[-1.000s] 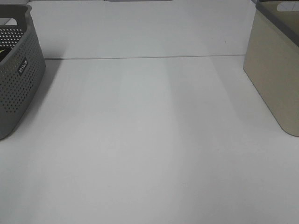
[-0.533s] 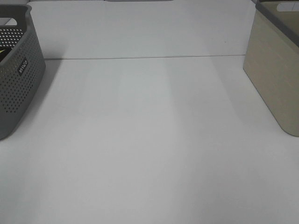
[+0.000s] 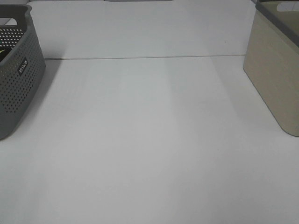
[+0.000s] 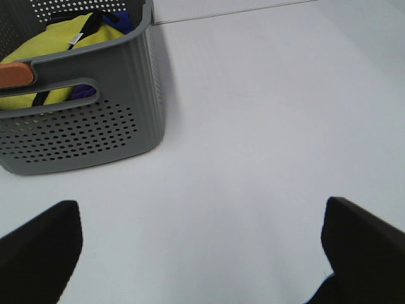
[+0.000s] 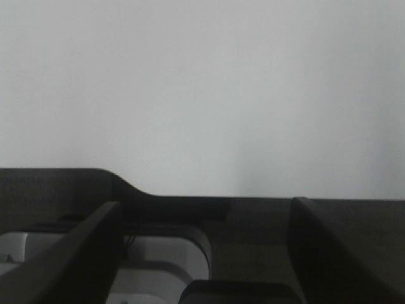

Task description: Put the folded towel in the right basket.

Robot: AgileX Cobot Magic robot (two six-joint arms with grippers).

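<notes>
No folded towel lies on the white table (image 3: 149,140). The right basket (image 3: 275,74) is beige with a dark rim and stands at the table's right edge. Neither gripper shows in the exterior high view. In the left wrist view my left gripper (image 4: 201,209) is open and empty above the table, with the grey perforated left basket (image 4: 88,126) ahead of it. That basket holds yellow fabric (image 4: 60,44), some blue cloth and an orange piece (image 4: 16,75); I cannot tell which is the towel. My right gripper (image 5: 205,204) is open and empty, with a dark edge and the white table top ahead.
The grey left basket (image 3: 16,79) stands at the table's left edge in the exterior high view. A seam (image 3: 145,57) runs across the far part of the table between the two baskets.
</notes>
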